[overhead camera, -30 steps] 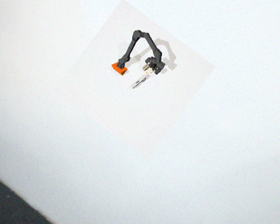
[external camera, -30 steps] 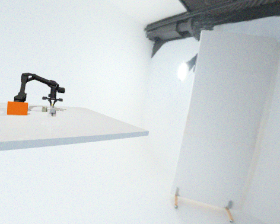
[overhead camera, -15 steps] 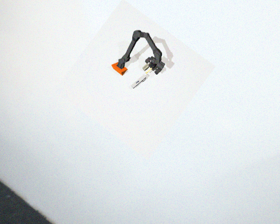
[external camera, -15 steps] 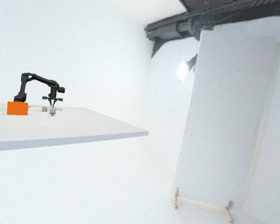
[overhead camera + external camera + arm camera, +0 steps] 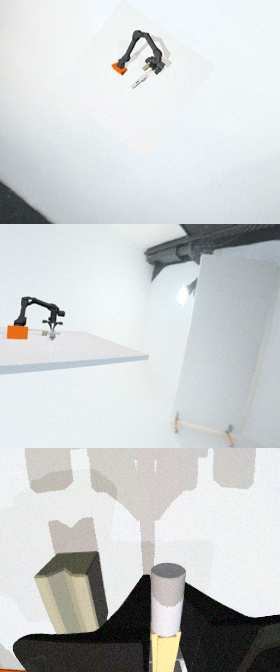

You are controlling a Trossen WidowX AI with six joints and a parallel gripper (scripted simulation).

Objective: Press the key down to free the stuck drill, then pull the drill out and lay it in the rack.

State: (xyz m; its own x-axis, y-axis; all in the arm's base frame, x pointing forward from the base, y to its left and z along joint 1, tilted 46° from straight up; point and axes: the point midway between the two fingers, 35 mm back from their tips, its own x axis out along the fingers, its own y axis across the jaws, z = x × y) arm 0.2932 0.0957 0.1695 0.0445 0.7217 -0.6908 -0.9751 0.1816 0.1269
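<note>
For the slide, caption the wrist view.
Gripper shut on the grey-tipped drill, a beige block standing beside it.

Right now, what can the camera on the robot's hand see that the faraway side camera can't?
Only the wrist view shows, up close, the gripper shut on a grey round rod with a yellow base, probably the drill, and a beige block standing beside it.

Only the exterior view shows the whole black arm, the table edge, a big leaning white board and a dark ceiling beam.

Both show the orange base and the white table top.
</note>
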